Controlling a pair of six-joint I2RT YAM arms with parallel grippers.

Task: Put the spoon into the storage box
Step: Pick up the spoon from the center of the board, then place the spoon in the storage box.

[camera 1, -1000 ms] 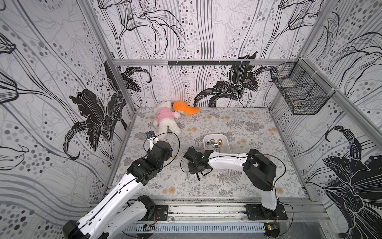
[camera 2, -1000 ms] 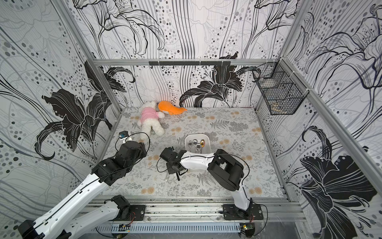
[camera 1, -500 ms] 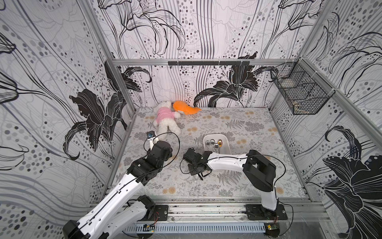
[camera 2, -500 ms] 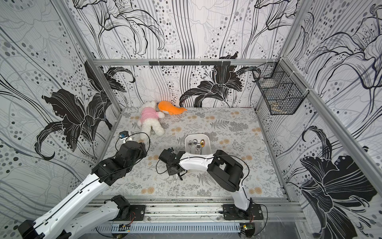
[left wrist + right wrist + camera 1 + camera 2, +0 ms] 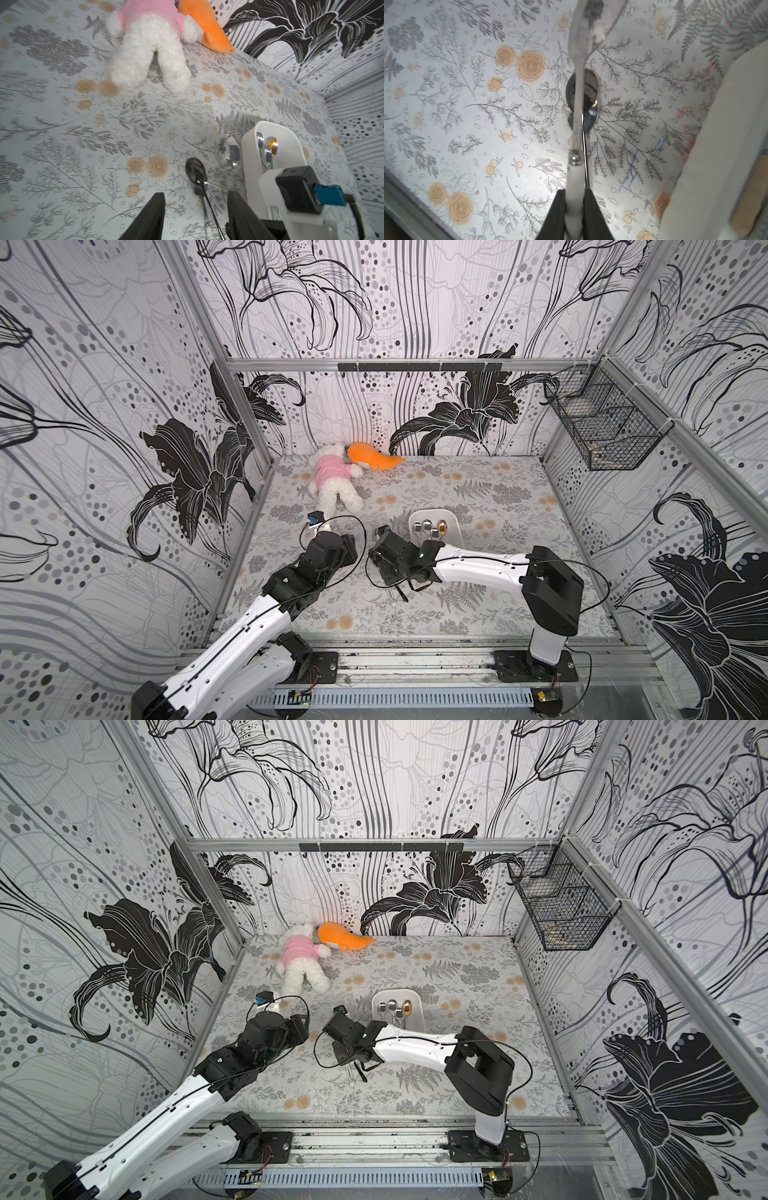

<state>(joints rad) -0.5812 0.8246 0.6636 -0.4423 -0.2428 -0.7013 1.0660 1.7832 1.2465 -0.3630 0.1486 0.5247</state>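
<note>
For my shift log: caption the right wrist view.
Right fingers grip a white-handled spoon above a dark spoon on the mat, storage box beside.

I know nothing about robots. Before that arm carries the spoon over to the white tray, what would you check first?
1. Right pincer closed on the white-handled metal spoon: ok.
2. That spoon lifted clear of the flowered table: ok.
3. Dark metal spoon underneath free of the grip: cannot tell; its thin handle reaches the pincer.
4. Shallow white plastic storage box has bare floor left: ok.
5. Left pincer open, holding nothing: ok.
</note>
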